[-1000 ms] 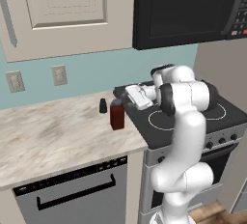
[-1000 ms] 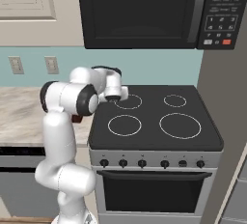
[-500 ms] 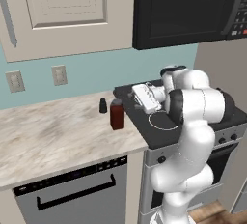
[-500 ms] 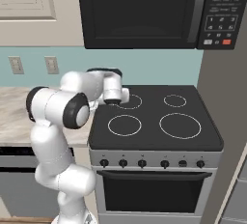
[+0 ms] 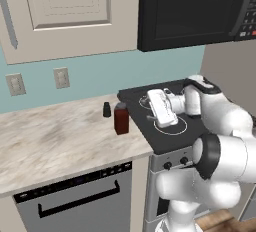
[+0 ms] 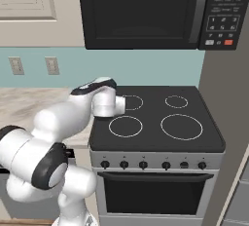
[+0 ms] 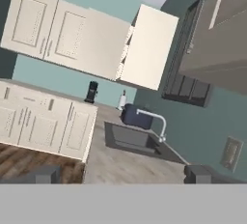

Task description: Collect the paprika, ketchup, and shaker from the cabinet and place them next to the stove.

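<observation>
We've got the gripper (image 5: 150, 109) wide open over the stove (image 5: 150, 138), holding nothing; paprika (image 5: 121, 118) and shaker (image 5: 106, 109) sit on the counter (image 5: 55, 141) just beside it.

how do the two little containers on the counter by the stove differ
The jar is dark red-brown, taller and wider; the shaker is black and much smaller. The jar stands nearer the stove and the counter's front edge; the shaker sits behind it toward the wall. Both stand upright on the counter.
</observation>
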Tool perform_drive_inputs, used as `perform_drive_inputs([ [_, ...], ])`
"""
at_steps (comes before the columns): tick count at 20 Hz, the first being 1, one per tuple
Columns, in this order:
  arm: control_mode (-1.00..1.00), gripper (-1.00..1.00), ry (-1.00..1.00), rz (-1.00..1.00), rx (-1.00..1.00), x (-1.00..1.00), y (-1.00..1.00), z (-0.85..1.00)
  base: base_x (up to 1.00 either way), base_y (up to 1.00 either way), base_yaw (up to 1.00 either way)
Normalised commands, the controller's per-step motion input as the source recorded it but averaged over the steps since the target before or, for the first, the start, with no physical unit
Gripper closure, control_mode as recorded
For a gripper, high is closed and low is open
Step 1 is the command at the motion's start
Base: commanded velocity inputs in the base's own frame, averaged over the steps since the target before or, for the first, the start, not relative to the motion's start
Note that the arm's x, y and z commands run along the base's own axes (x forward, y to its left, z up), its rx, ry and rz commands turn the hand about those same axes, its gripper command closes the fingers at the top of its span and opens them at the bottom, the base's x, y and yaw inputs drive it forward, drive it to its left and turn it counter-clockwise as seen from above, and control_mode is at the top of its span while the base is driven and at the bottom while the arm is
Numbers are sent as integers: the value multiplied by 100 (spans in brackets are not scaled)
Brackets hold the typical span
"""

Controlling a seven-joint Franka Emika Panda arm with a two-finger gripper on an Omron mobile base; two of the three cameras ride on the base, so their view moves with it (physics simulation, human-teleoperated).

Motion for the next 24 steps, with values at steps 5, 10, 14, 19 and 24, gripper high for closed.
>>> perform_drive_inputs([
  [5, -100, -100, -5, -13, 0, -87, 0, 59, 0, 0, 0],
  [10, -100, -100, 1, -14, 0, -84, 0, 58, 0, 0, 0],
  [14, -100, -100, 14, -13, -5, -76, 2, 42, 0, 0, 0],
  [19, -100, -100, 23, -14, -9, -66, 10, 41, 0, 0, 0],
  [24, -100, -100, 28, -16, -11, -60, 13, 37, 0, 0, 0],
])
